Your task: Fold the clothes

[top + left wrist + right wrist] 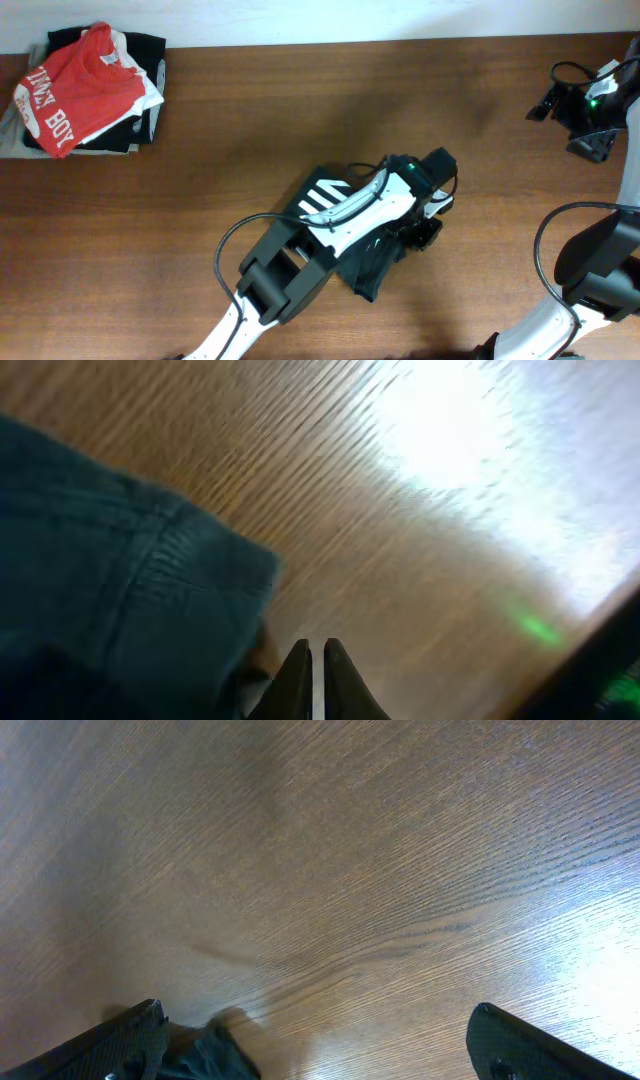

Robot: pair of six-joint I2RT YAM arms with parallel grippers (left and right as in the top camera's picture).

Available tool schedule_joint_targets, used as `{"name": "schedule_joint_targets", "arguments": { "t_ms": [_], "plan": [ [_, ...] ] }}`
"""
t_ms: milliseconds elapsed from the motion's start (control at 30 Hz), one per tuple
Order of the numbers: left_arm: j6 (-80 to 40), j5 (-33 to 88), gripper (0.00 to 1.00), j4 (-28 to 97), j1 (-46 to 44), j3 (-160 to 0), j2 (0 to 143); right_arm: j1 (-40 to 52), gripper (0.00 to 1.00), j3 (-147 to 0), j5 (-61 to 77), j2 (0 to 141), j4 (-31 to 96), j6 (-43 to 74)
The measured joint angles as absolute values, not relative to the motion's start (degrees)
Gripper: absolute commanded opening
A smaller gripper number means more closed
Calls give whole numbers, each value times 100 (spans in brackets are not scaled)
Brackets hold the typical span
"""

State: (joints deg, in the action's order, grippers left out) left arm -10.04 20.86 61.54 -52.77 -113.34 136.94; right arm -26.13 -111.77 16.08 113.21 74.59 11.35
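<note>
The black T-shirt (366,268) lies bunched in a compact heap at the table's middle, its white stroke logo (322,196) showing beside my left arm. The arm lies over it and hides much of it. My left gripper (428,228) sits at the shirt's right edge. In the left wrist view its fingers (317,660) are shut with nothing between them, and the shirt's hem (150,570) lies just left of them. My right gripper (578,120) is far off at the back right. In the right wrist view it is wide open (320,1040) and empty over bare wood.
A pile of folded clothes topped by a red shirt with white "BOY" lettering (80,90) sits at the back left corner. The brown wooden table (250,110) is bare between that pile and the black shirt. Cables run by both arms.
</note>
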Motion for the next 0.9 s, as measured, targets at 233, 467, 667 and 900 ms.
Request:
{"name": "schedule_joint_targets", "arguments": {
  "t_ms": [233, 467, 667, 900],
  "plan": [
    [-766, 1245, 8, 7856, -5170, -12720, 13668, -2613, 99, -11177, 1605, 11321, 7461, 1133],
    [-661, 847, 99, 8482, -3524, -13854, 13104, -2613, 99, -11177, 1608, 11321, 7456, 1131],
    [593, 1734, 99, 8405, -1352, -12838, 13080, -2613, 99, -11177, 1608, 11321, 7463, 1133],
    [2440, 4283, 99, 7297, -379, -10108, 13087, -2613, 99, -11177, 1608, 11321, 7456, 1133]
  ]
}}
